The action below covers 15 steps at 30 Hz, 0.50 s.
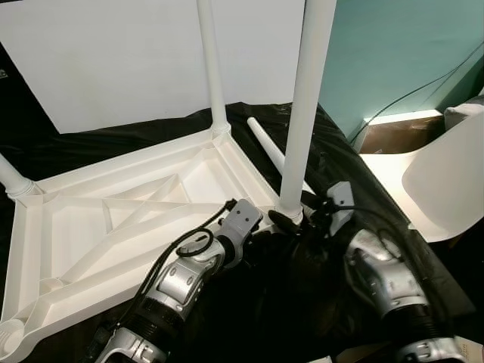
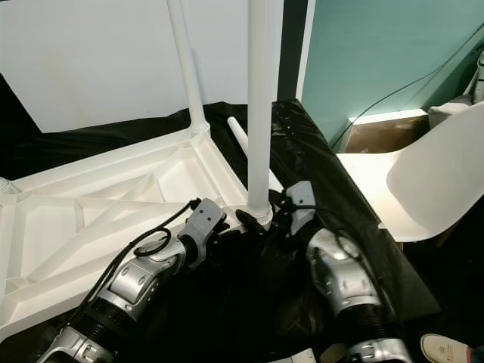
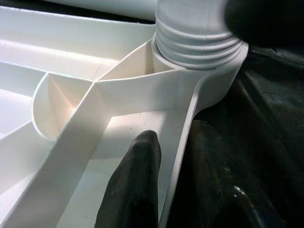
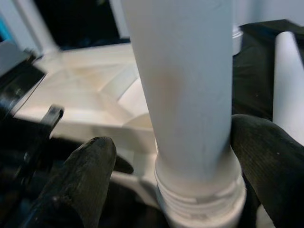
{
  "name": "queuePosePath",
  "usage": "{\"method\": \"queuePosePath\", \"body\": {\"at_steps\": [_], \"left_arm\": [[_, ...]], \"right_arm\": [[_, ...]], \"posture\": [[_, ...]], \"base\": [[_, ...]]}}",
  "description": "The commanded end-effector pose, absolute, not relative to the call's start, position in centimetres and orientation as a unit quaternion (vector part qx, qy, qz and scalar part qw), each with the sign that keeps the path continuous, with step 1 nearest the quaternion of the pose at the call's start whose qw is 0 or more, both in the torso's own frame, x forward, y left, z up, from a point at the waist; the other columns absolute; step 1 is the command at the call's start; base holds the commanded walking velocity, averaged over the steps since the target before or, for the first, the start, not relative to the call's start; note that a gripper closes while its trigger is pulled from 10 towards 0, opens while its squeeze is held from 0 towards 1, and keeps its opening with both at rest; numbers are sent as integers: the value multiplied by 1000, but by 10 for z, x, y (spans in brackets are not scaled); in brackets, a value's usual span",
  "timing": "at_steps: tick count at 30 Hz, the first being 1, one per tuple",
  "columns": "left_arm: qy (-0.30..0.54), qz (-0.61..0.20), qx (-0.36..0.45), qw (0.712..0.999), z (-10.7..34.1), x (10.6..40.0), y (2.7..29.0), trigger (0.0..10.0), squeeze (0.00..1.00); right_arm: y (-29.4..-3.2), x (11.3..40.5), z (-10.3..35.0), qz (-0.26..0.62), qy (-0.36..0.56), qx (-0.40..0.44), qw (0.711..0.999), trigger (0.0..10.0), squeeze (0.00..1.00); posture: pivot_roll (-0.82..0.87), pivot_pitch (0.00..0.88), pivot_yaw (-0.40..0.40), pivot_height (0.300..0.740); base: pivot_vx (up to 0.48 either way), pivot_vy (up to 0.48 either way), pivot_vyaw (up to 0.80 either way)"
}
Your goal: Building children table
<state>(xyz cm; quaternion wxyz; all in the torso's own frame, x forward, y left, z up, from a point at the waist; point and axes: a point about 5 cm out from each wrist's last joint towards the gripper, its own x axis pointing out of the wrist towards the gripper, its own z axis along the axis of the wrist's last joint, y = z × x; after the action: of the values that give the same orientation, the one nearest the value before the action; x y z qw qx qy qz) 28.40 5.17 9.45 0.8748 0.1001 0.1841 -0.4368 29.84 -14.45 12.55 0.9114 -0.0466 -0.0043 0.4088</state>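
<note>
- Left gripper (image 1: 253,227) sits nearest, at the near rim of the tabletop (image 1: 113,227), which lies upside down on black sheeting (image 1: 302,302). In the left wrist view one finger (image 3: 135,185) lies inside the rim wall and the other outside on the sheeting, so it straddles the rim; I cannot tell whether it pinches the wall or just brackets it.
- Right gripper (image 4: 190,171) is just beside it, at the foot of the near leg (image 1: 302,113). Its two fingers stand on either side of the leg, one close to it, the other with a wide gap; a loose hold at best.
- The near leg stands upright in its corner socket (image 3: 209,71), with thread rings visible above the collar, so I judge it not fully screwed in.
- Risk: turning with a slack grip would let the fingers slip round the smooth leg and leave it loose. A sideways push could cross the threads or tip the leg.
- Risk: if the left gripper does not hold, the tabletop could swivel on the slick sheeting.
- Farther off, a spare leg (image 1: 268,144) lies on the sheeting, a far leg (image 1: 212,68) stands upright, and another leg (image 1: 11,178) stands at the left corner.
</note>
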Motion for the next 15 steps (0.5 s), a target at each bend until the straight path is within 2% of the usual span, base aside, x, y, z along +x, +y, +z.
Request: {"method": "queuePosePath", "body": {"at_steps": [1,4,5,6,8,9,11,15], "left_arm": [[271,-487,79,827,60,264,51,10000,0],[270,-486,78,828,61,265,51,10000,0],[270,-485,77,828,61,265,51,10000,0],[271,-484,77,829,61,264,52,10000,0],[271,-484,77,829,61,264,52,10000,0],[271,-483,78,829,60,264,53,10000,0],[273,-483,78,829,60,264,54,10000,0],[272,-481,79,830,60,264,55,10000,0]], "right_arm": [[-133,295,124,468,5,-56,882,10000,0],[-143,303,126,477,16,-84,875,10000,0],[-145,306,127,475,18,-88,875,6000,0],[-146,308,129,482,20,-88,872,3098,0],[-146,308,129,482,20,-88,872,3098,0],[-146,308,129,489,22,-88,867,0,0],[-147,307,129,504,31,-87,859,0,0],[-149,305,125,504,47,-70,860,0,0]], "posture": [[31,0,10,740],[40,0,9,740],[40,0,9,740],[43,0,13,740],[43,0,13,740],[44,0,14,740],[49,0,14,740],[51,0,17,740]], "base": [[0,0,0],[0,0,0],[0,0,0],[0,0,0],[0,0,0],[0,0,0],[0,0,0],[0,0,0]]}}
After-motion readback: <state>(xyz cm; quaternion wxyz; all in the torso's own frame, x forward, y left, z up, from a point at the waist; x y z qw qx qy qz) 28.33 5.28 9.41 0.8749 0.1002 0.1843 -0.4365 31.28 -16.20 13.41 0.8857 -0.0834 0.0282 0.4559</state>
